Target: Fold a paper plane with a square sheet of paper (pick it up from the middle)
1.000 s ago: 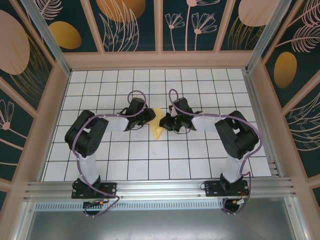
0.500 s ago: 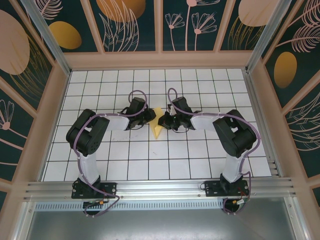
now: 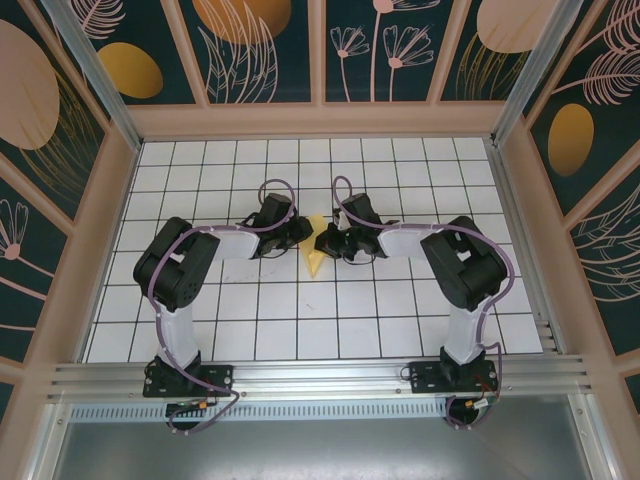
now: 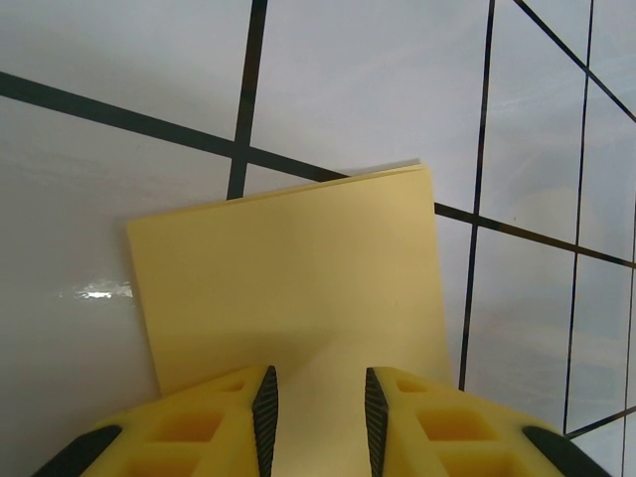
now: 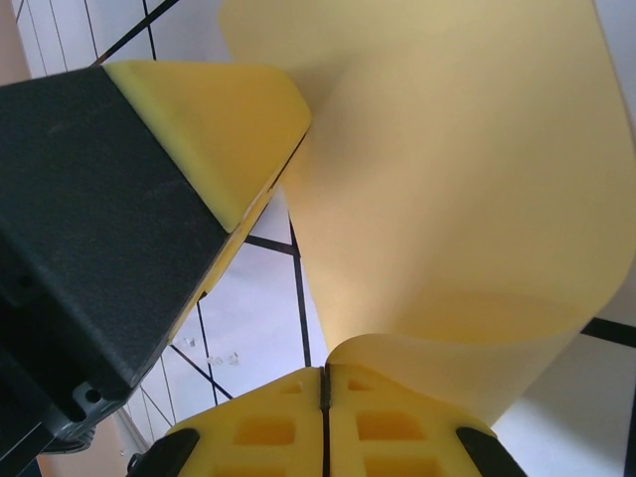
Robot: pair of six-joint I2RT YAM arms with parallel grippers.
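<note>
The square sheet of paper [image 3: 316,252] is a narrow, folded yellow wedge on the white tiles between both grippers. In the left wrist view it [image 4: 288,268] lies flat with its layered edge at the far side. My left gripper [image 4: 320,383] is open, its fingers low over the near part of the sheet, and sits at the wedge's left side [image 3: 300,236]. My right gripper [image 5: 325,373] is shut at the right side [image 3: 326,243]. A flap of the paper [image 5: 457,169] curls up from the seam between its pads. The left gripper's finger [image 5: 224,124] stands close by.
The gridded white table [image 3: 250,300] stretches around the arms, walled by a pale wooden frame [image 3: 320,120]. Both forearms lie low over the table's middle, with cables looping above the wrists. A metal rail [image 3: 320,375] runs along the near edge.
The right arm has drawn slightly to the left, toward the paper. The left arm and the sheet stay where they were.
</note>
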